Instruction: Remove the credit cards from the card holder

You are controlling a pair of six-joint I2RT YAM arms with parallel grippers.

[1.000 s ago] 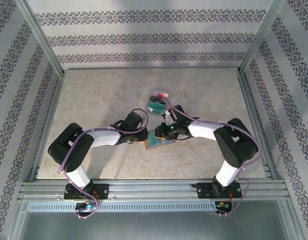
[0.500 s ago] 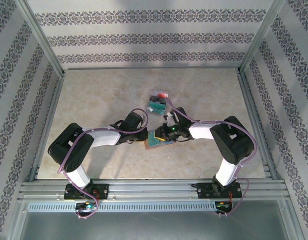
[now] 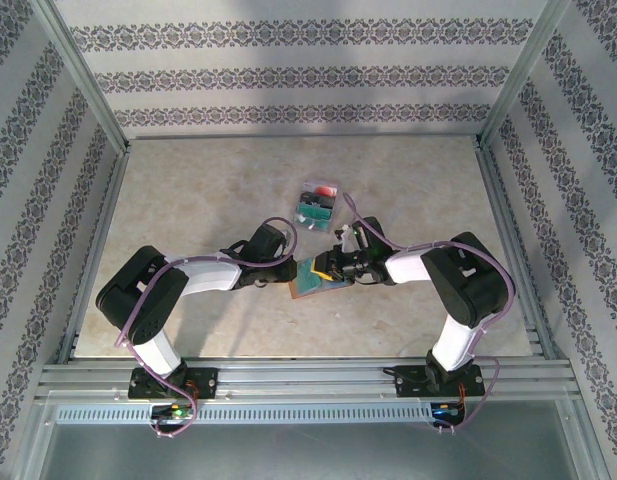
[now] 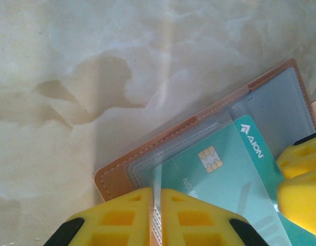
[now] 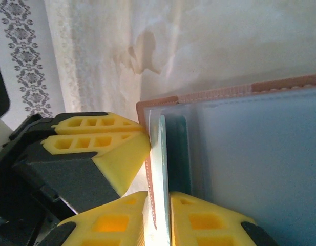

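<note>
The brown card holder (image 3: 299, 290) lies open on the table between both arms, its blue-grey pocket panels (image 4: 280, 107) facing up. A teal chip card (image 4: 219, 179) sticks partway out of a pocket. My left gripper (image 4: 156, 205) is shut on the thin edge of the card holder's pocket panel beside its stitched brown corner (image 4: 114, 177). My right gripper (image 5: 159, 220) is closing on the teal card's (image 5: 175, 154) edge, seen edge-on against the holder's brown rim (image 5: 163, 102). In the top view the left gripper (image 3: 293, 274) and right gripper (image 3: 326, 271) meet over the holder.
A small clear plastic packet with teal, red and dark items inside lies on the marble-patterned table just beyond the grippers. Metal frame rails (image 3: 288, 375) run along the near edge, and patterned walls close in the other sides.
The right arm's wrist has shifted slightly away from the holder and its jaws have narrowed on the card. The left arm and the card holder stay in place.
</note>
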